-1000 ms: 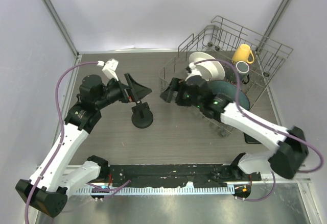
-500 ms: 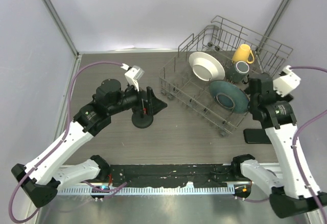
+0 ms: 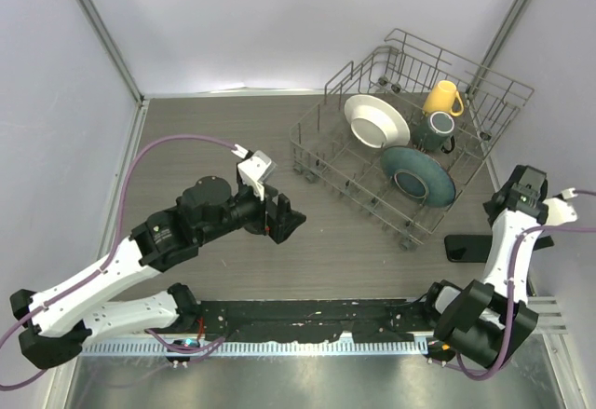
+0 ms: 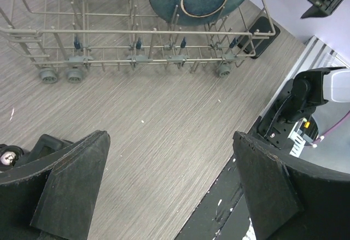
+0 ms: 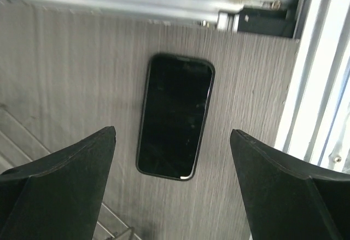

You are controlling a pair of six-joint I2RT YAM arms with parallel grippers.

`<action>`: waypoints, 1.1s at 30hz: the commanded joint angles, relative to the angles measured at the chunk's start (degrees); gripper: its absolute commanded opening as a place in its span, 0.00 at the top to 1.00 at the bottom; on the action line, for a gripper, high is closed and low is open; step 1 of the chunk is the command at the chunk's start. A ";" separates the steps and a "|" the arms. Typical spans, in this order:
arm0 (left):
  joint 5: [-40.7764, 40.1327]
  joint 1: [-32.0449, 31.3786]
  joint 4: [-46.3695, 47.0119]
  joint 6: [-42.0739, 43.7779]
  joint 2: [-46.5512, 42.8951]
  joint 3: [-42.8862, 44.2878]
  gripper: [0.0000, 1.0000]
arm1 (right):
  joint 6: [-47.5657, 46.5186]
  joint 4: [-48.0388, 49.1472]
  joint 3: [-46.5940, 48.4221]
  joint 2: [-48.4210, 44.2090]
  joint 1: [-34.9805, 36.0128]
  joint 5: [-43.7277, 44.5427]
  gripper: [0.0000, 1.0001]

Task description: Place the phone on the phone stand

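Hanging over the right side of the desk [image 3: 205,139], your right end effector [image 5: 172,132] has its two fingers spread wide, with nothing gripped between them. In its wrist view the phone [image 3: 466,247] lies flat below, dark face up, framed in the gap between the fingers and touched by neither. The phone rests on the wood-grain surface just beside the near right corner of the wire dish rack [image 4: 136,32], close to the desk's right edge, its long side running roughly across the desk in the top view.

Your left end effector [image 4: 169,136] sits over the middle of the desk, well apart from the phone. Its fingers are likewise spread and hold nothing; only bare surface shows between them. It points toward the rack, whose small wheeled feet and lower rail fill the upper part of its wrist view, with the phone showing beside the rack's near right corner.

You cannot tell the phone stand apart from the black wrist and fingers in the top view. A dark shape at the lower left of the left wrist view is too cut off to name.

In the rack a white plate [image 3: 375,120] and a blue-green plate [image 3: 417,174] stand on edge. A yellow mug [image 3: 443,98] and a dark mug [image 3: 438,129] sit behind them toward the back right.
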 commanded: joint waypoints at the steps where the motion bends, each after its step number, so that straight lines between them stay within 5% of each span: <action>1: -7.38 -3.37 -0.09 2.07 -1.63 -0.10 0.00 | 3.26 6.06 -6.22 -3.05 -0.32 -3.87 0.08; 12: -8.70 -5.14 0.25 2.77 -2.16 -0.71 0.00 | 4.14 20.31 -17.93 -2.79 -0.76 -10.02 0.02; 33: -13.01 -6.99 -0.01 6.73 -3.65 -0.71 0.00 | 4.67 21.89 -17.94 8.27 -1.02 -5.98 0.01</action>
